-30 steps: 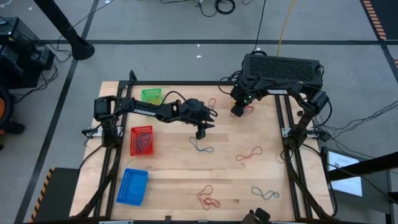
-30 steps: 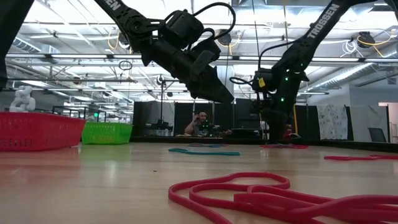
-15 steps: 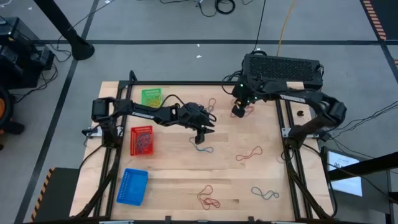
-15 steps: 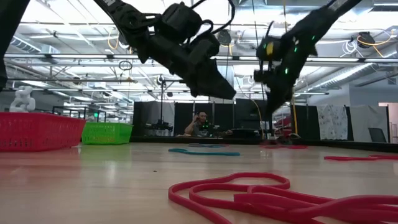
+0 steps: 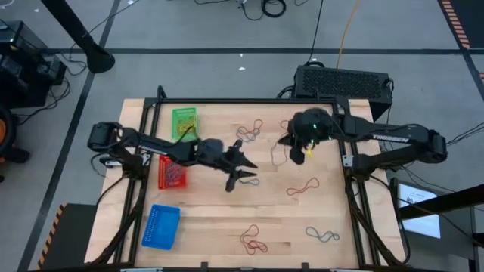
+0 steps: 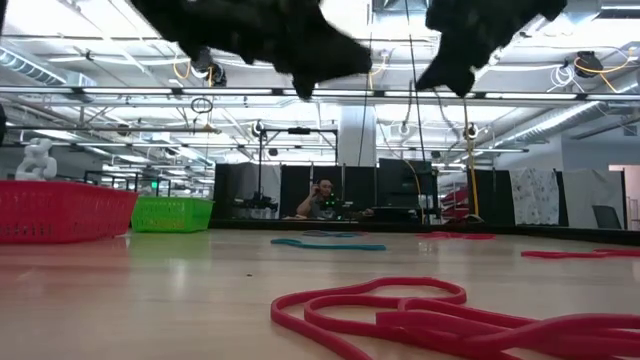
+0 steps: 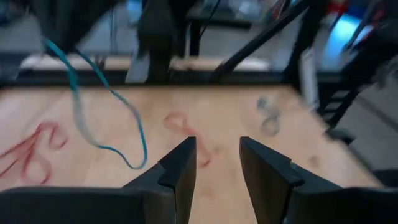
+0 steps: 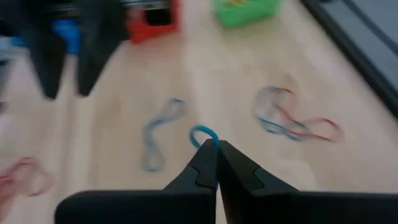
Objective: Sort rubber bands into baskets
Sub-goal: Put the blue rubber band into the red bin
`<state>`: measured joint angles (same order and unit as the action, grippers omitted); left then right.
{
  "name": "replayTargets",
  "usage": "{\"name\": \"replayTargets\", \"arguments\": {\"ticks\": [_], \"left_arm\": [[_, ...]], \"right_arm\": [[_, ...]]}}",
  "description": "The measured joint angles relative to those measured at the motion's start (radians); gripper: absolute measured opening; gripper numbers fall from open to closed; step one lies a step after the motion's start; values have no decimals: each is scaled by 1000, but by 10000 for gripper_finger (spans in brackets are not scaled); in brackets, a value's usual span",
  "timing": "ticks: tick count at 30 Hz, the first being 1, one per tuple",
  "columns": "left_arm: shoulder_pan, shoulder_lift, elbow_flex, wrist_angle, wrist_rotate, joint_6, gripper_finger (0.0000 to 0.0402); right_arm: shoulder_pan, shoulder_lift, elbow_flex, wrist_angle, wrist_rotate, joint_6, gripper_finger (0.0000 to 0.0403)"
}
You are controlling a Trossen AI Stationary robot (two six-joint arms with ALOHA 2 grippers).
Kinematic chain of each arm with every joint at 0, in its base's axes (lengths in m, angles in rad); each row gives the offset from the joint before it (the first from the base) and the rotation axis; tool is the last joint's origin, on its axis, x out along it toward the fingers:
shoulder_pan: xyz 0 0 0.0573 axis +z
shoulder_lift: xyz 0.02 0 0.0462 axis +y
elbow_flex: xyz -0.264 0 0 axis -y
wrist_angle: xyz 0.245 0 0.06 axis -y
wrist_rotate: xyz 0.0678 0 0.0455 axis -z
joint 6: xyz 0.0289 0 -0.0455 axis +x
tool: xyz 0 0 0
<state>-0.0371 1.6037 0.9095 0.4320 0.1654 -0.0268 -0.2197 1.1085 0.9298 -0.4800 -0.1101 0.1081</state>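
Over the tabletop's middle: the left hand hangs with its fingers spread apart and gripping nothing; a blue rubber band lies on the wood just beside its tips.
Right hand: raised near the far right part of the tabletop, fingers clenched on a thin blue rubber band, whose small loop pokes out past the tips in the right wrist view. In the left wrist view the long blue band dangles in the air.
Green basket: by the far edge, toward the left side, with bands inside.
Red basket: near the left edge, partly under the left arm, with red bands in it.
Blue basket: at the near left corner.
Loose bands on the wood: a red and blue tangle near the far edge; a red band right of the middle; a red cluster by the near edge; a blue-grey one toward the near right corner.
Tabletop: pale wood.
Low view: the red cluster lies closest, both arms dark overhead.
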Motion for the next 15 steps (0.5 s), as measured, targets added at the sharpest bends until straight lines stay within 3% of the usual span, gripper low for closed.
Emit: {"name": "replayTargets", "arguments": {"ticks": [7, 15], "left_arm": [[-116, -32, -133, 320, 17, -12, 130], [-212, -32, -142, 392, 17, 13, 130]], "right_arm": [[265, 29, 0, 151, 5, 82, 0], [497, 151, 0, 465, 10, 90, 0]]}}
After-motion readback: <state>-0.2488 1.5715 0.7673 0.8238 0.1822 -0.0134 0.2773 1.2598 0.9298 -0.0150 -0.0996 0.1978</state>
